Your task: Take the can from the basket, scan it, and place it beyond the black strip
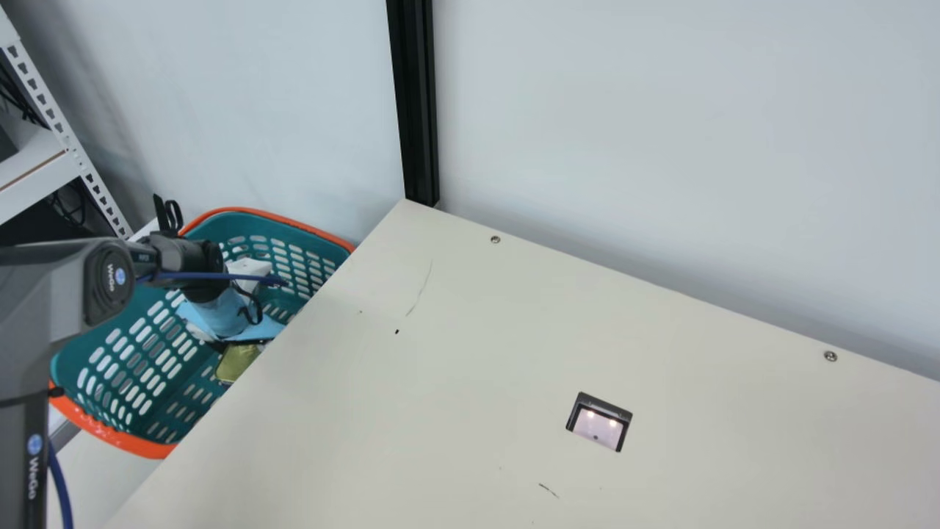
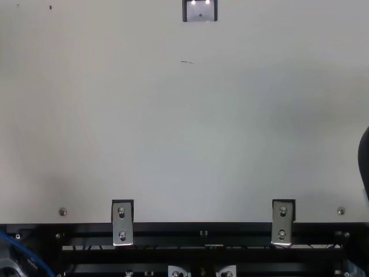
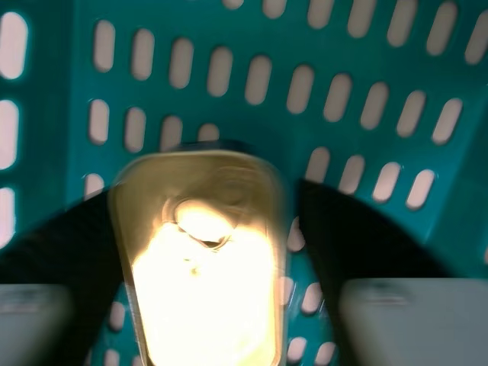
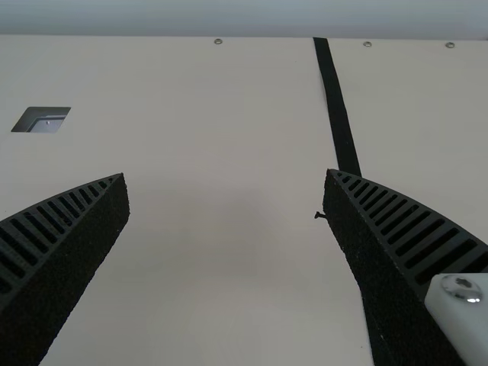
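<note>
My left gripper (image 1: 220, 314) reaches down inside the teal basket (image 1: 139, 367) in the main view, above the gold can (image 1: 237, 362). In the left wrist view, the gold rounded-rectangular can (image 3: 200, 267) with a pull ring lies between the spread fingers of my left gripper (image 3: 202, 229); a narrow gap shows along one side. The can's near end is cut off. The scanner (image 1: 599, 422) is set into the table. My right gripper (image 4: 226, 175) is open and empty over the table, with the black strip (image 4: 335, 99) running partly behind one finger.
The basket's orange rim (image 1: 110, 439) stands against the table's left edge. White and light-blue parts of the left gripper show in it. A black post (image 1: 417, 103) rises at the table's corner, before a wall; metal brackets (image 2: 122, 222) line the front edge.
</note>
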Available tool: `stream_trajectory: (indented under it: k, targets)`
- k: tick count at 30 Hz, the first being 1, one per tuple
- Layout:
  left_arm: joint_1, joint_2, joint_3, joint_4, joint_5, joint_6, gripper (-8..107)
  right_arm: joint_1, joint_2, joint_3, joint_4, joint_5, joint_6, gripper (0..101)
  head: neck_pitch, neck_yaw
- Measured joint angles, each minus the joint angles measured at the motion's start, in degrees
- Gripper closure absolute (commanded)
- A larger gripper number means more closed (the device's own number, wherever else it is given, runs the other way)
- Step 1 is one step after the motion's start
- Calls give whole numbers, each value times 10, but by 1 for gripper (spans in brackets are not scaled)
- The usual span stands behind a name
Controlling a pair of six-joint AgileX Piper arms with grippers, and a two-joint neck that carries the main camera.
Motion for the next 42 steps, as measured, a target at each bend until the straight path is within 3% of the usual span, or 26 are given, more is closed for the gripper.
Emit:
stream_trajectory:
  k: [5,12,27,34,42]
  targets:
    - [0,-10,8,-22,-17,15,89,0,0,0,0,0,0,0,0,0]
    - [0,-86,67,-62,-59,51,89,0,0,0,0,0,0,0,0,0]
    - [-5,-343,233,-132,-131,102,89,0,0,0,0,0,0,0,0,0]
    - [-20,-463,275,-142,-125,91,89,0,0,0,0,0,0,0,0,0]
    - [-42,-569,274,-138,-53,73,89,0,0,0,0,0,0,0,0,0]
